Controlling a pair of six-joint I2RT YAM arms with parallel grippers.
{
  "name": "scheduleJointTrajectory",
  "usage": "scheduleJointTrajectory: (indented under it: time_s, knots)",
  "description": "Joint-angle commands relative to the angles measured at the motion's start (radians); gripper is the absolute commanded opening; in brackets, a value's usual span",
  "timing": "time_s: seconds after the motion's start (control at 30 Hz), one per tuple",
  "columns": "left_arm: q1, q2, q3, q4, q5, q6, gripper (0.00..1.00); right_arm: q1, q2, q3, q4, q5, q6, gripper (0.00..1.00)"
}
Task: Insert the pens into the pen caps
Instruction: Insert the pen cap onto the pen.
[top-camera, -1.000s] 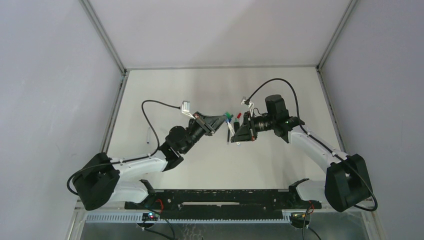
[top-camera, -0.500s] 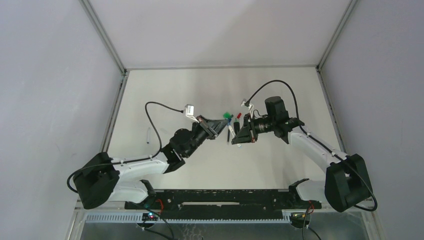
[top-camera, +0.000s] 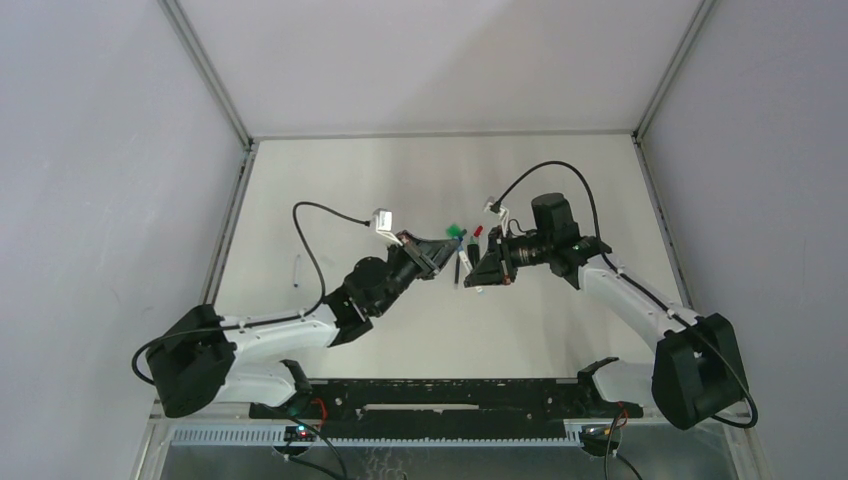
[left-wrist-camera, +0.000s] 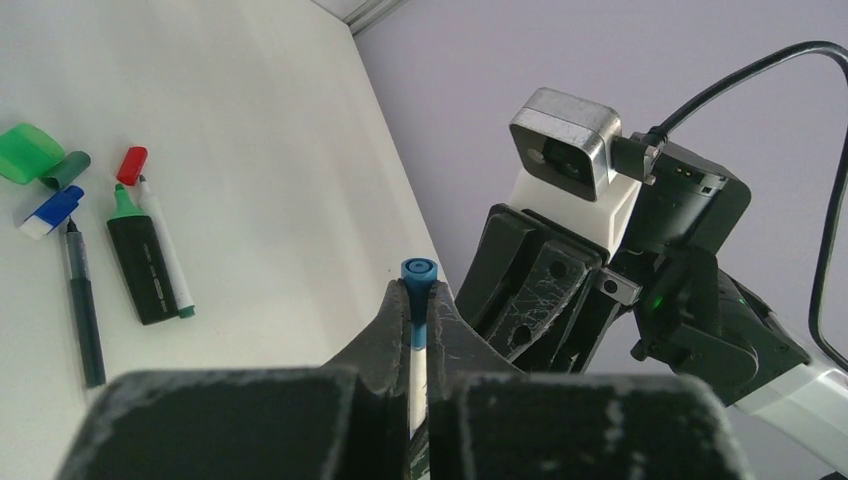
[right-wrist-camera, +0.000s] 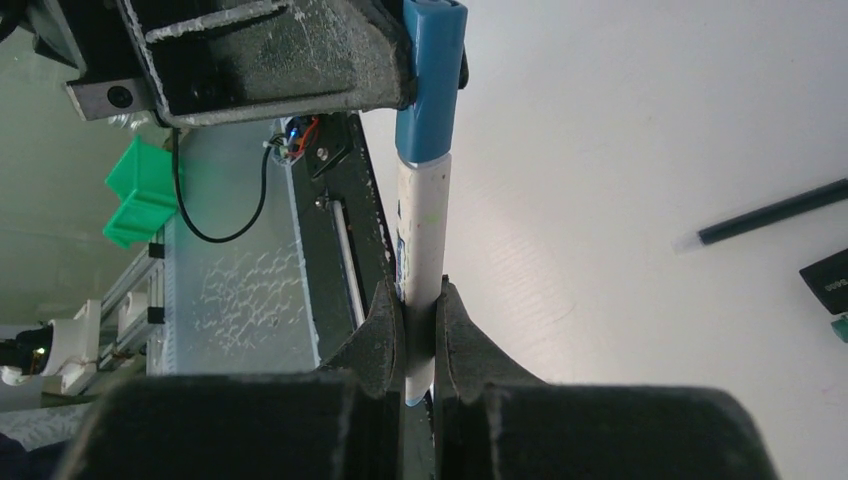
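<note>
Your left tool (left-wrist-camera: 417, 300) is clamped tight on the blue cap (left-wrist-camera: 418, 272), whose round end pokes out just past the fingertips (left-wrist-camera: 393, 310). Your right tool (right-wrist-camera: 420, 312) is closed on the white barrel of the pen (right-wrist-camera: 423, 240), gripping it low down. In the right wrist view the barrel runs straight up from that grip into the cap, with no gap showing where they meet. How deep the pen sits inside the cap you cannot tell. Pen and cap are held off the worktop (top-camera: 350, 180), between the two tools, whose tips are a short way apart near its middle.

On the worktop nearby lie a black marker (left-wrist-camera: 140, 272), a slim black pen (left-wrist-camera: 85, 305), a red cap (left-wrist-camera: 131, 165) and a green cap (left-wrist-camera: 28, 152), all apart from both tools.

Compared with a second ago, your left arm (top-camera: 300, 330) has shifted slightly towards the right. Its wrist camera (top-camera: 383, 219) sits slightly farther right in the top view, and the space between the tools has barely changed. Your right arm (top-camera: 620, 290) has barely shifted, and the loose pens and caps lie where they were.
</note>
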Motion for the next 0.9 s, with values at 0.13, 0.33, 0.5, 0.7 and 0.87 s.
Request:
scheduleJointTrajectory:
  time_s: [0.13,0.33,0.5,0.7,0.87]
  knots:
    - [-0.097,0.073,0.073,-0.062,0.020,0.020,0.00,-0.041,-0.035,0.002,0.139,0.039,0.089,0.00]
    - [-0.099,0.063,0.054,-0.006,0.058,0.048,0.06,-0.062,-0.075,-0.011,0.145,-0.001,0.038,0.00]
    - [-0.099,0.016,0.043,-0.002,0.068,0.080,0.23,-0.059,-0.102,-0.011,0.119,-0.028,-0.036,0.00]
    - [-0.099,-0.045,0.012,-0.008,0.061,0.106,0.43,-0.065,-0.120,-0.011,0.117,-0.066,-0.055,0.00]
    - [-0.099,-0.134,-0.058,-0.009,0.056,0.145,0.58,-0.088,-0.145,-0.011,0.119,-0.113,-0.063,0.00]
